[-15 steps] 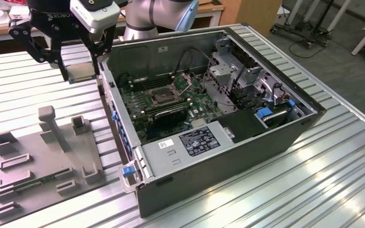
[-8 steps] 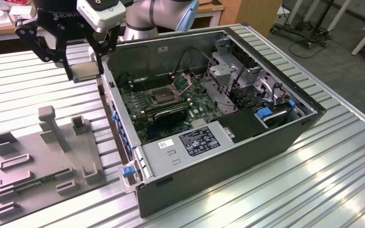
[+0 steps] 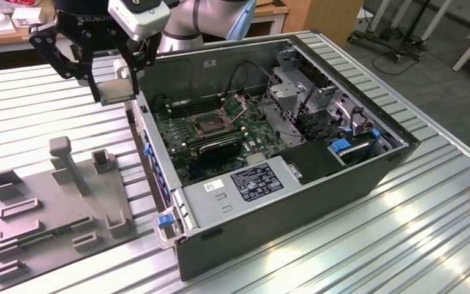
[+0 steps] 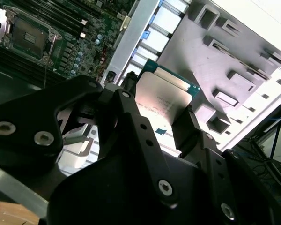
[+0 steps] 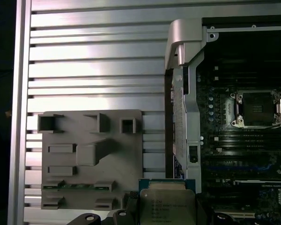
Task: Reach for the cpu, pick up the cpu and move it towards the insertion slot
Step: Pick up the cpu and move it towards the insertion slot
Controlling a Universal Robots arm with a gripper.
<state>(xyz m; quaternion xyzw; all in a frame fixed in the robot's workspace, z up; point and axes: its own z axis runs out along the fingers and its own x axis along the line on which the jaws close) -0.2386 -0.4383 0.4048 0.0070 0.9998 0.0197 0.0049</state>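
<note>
End effector (image 3: 114, 79) clamps the cpu (image 5: 167, 205); we hover just outside the case wall (image 5: 182, 101), insertion slot (image 5: 256, 108) well beyond it.

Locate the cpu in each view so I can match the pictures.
Exterior view: the cpu hangs in the gripper, above the ribbed table beside the open case.
Second wrist view: cpu at centre.
First wrist view: cpu at the bottom edge.
Shared landmark: the grey tray.

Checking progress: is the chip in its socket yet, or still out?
Out. The hand holds the chip clear of the case; the socket sits empty.
</note>
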